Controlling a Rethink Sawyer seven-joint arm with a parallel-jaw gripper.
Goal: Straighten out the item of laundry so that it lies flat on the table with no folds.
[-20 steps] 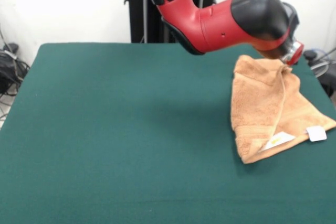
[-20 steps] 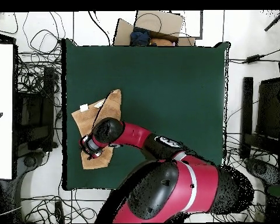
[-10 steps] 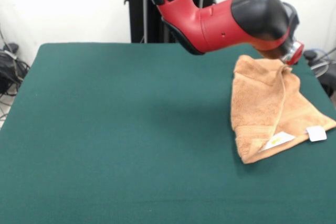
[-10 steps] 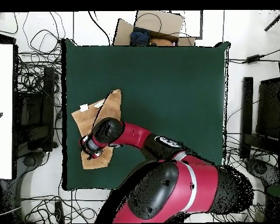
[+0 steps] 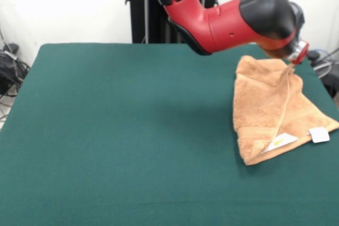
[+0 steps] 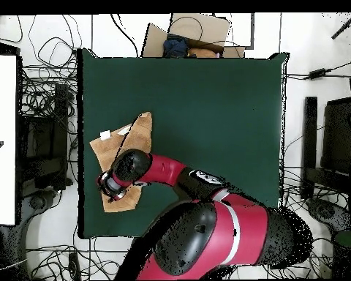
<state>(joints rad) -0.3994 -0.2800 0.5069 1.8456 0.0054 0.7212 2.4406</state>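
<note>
Green desk (image 5: 116,130) carries a folded terry towel (image 5: 270,115) near one edge; claw (image 5: 292,63) grip indiscernible, probably positioned for unfolding.

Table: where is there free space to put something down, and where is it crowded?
The table is bare from its left edge, in the front view, across to the towel, and also along the near edge. It is crowded at the right side, where the folded towel lies and the gripper hangs over its far corner.
</note>
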